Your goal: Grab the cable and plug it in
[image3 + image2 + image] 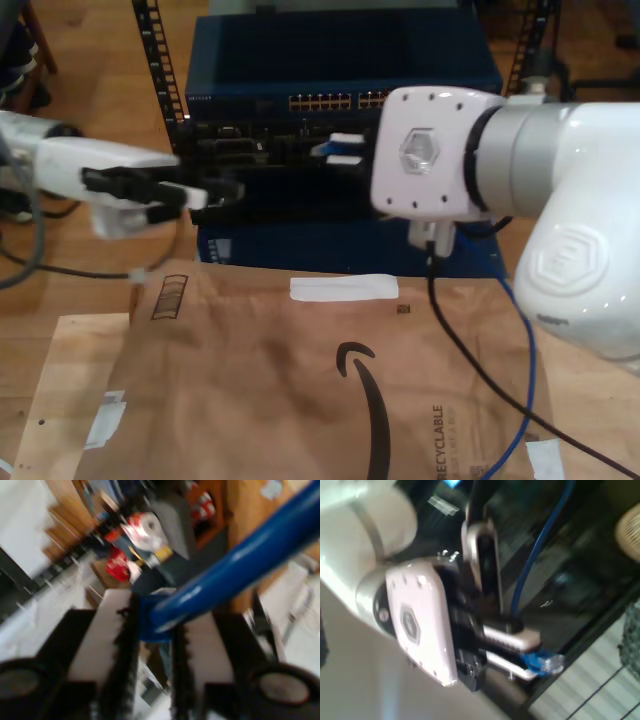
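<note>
Exterior view first: my second gripper [345, 150] comes in from the exterior view's right and points at the dark front of the blue network box [300, 60], just below its row of ports [330, 101]. A bit of blue sits between its white fingertips. First wrist view shows that same gripper [536, 656] from the side, and it's clamped narrow on the plug [547, 661] of the blue cable [545, 535], with the clear blue tip poking out past the fingers. Second wrist view is blurry, but the cable [240, 565] clearly runs out from between the two toothed pads [115, 630], which are pinched onto it.

From the plug, the cable [525, 360] drops on the exterior view's right and trails toward the near edge over the brown paper mailer [300, 400], next to a thin black cable [470, 340].

My first gripper [200, 195] is probably the one at the exterior view's left, reaching toward the box front with nothing in it. It's smeared, but its jaws are wide open.
</note>
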Motion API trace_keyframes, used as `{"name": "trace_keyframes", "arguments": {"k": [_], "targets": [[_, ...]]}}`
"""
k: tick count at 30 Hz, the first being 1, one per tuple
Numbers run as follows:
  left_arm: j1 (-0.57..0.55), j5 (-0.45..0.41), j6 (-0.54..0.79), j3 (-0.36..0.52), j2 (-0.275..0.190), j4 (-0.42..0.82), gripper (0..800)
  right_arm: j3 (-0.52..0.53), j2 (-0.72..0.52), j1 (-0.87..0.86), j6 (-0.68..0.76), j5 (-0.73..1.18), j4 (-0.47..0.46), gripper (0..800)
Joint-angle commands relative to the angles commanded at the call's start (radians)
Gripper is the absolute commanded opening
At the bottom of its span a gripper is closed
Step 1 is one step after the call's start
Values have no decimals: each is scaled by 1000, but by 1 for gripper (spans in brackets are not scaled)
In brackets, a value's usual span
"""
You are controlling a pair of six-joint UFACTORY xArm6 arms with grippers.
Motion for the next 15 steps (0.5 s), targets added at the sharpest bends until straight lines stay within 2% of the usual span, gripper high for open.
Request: {"name": "trace_keyframes", "arguments": {"k": [3, 7, 11, 15], "targets": [[52, 2, 43, -14, -41, 152, 797, 55, 25, -3, -2, -126, -31, 2], [83, 2, 172, -6, -118, 400, 797, 152, 51, -8, -3, -307, -95, 2], [146, -3, 299, 83, -198, 500, 797, 215, 63, -35, -6, -463, -106, 3], [252, -3, 486, 155, -238, 654, 795, 265, 150, -40, -71, -730, -117, 7]]}}
